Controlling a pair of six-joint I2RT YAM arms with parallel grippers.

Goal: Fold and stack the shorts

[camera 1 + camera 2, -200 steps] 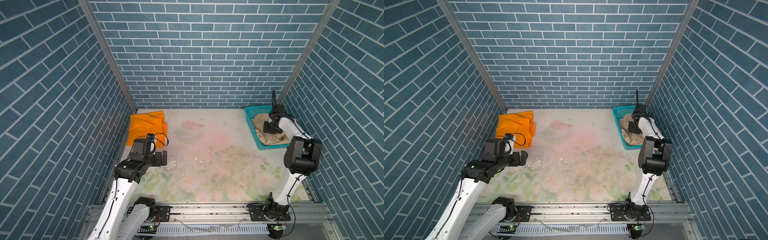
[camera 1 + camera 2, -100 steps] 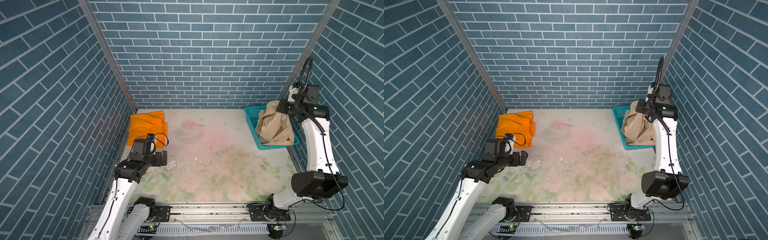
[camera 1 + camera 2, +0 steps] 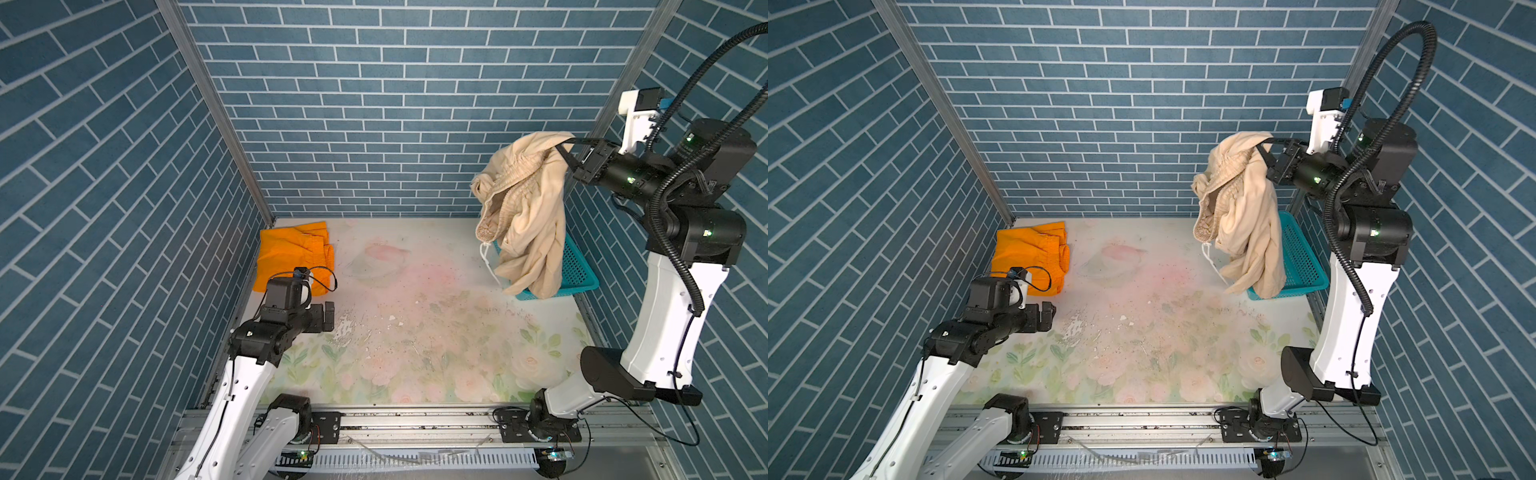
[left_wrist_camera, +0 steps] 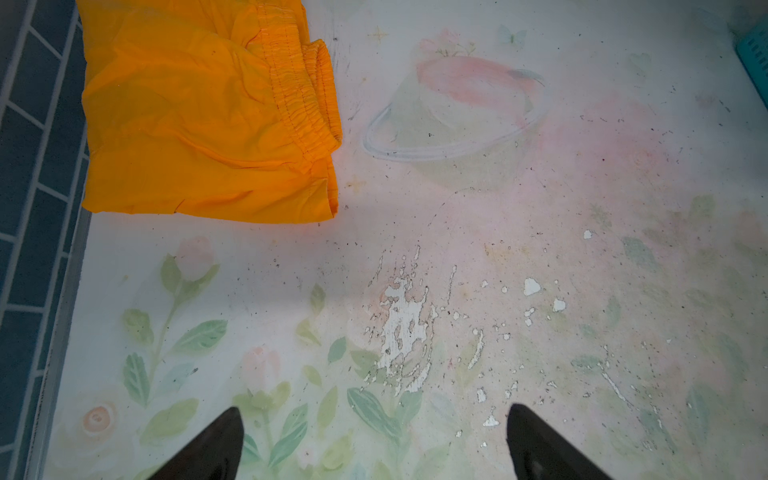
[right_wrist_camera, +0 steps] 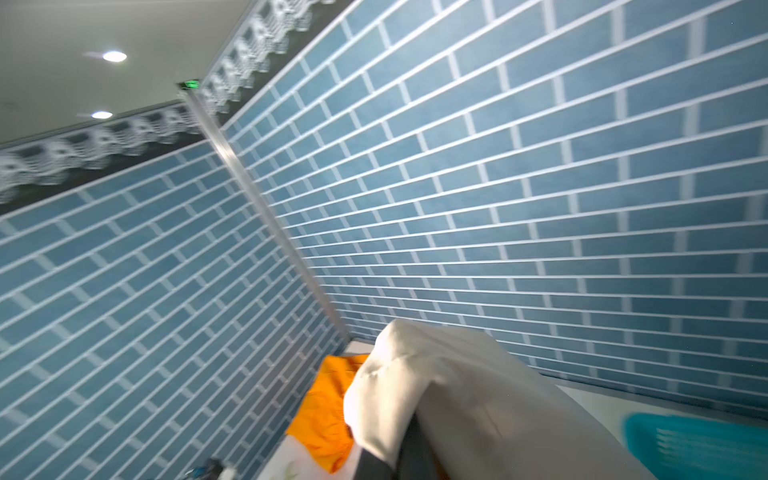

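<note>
Beige shorts (image 3: 532, 208) between right jaws

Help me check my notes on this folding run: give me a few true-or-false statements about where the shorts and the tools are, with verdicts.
1. The right tool is shut on the beige shorts, which hang in the air. True.
2. The orange shorts lie inside the teal basket. False: they lie on the table by the left wall.
3. The left tool is open and holds nothing. True.
4. The beige shorts lie folded flat on the orange pair. False: they dangle unfolded near the basket.
</note>
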